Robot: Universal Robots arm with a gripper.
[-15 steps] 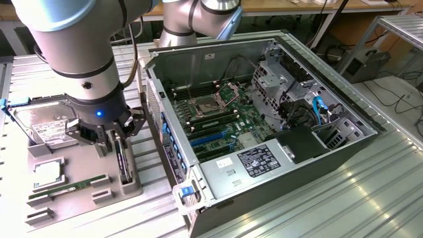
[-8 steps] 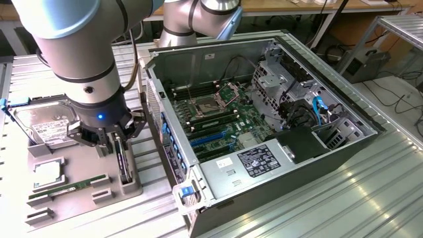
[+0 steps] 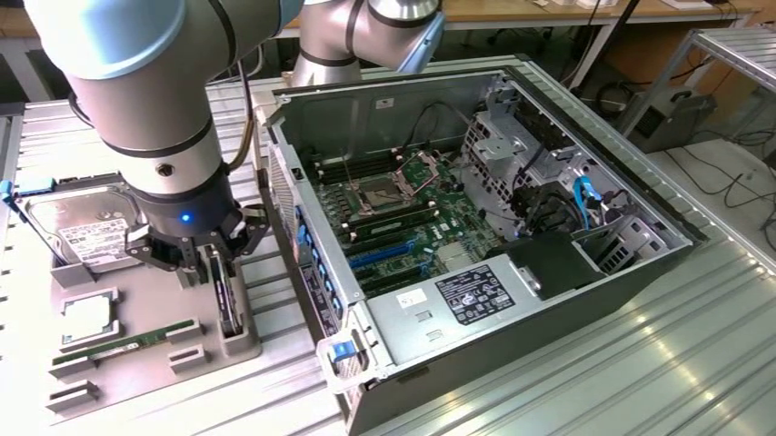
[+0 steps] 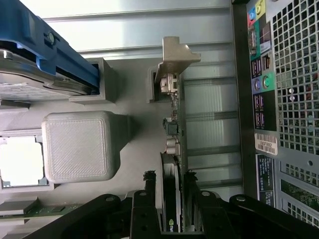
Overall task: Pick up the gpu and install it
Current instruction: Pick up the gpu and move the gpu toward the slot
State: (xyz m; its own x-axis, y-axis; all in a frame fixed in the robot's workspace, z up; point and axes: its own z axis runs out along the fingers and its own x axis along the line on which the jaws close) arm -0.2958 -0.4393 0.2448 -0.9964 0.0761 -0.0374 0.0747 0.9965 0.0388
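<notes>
Ribbed metal bench [image 3: 631,363] carries a grey parts tray [image 3: 145,304] and an open computer case [image 3: 363,118]. Your gripper [image 3: 200,259] [image 4: 170,175] sits astride the gpu [image 3: 225,295] [image 4: 174,127], which stands on edge in its tray holder. It is not yet clamped. Lifting and installing are not yet done.

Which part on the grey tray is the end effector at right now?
The gpu, standing on edge in its slot; the hard drive, CPU and memory stick sit farther off.

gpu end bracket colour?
The end bracket of the gpu is silvery grey; wrist view shows it best.
</notes>
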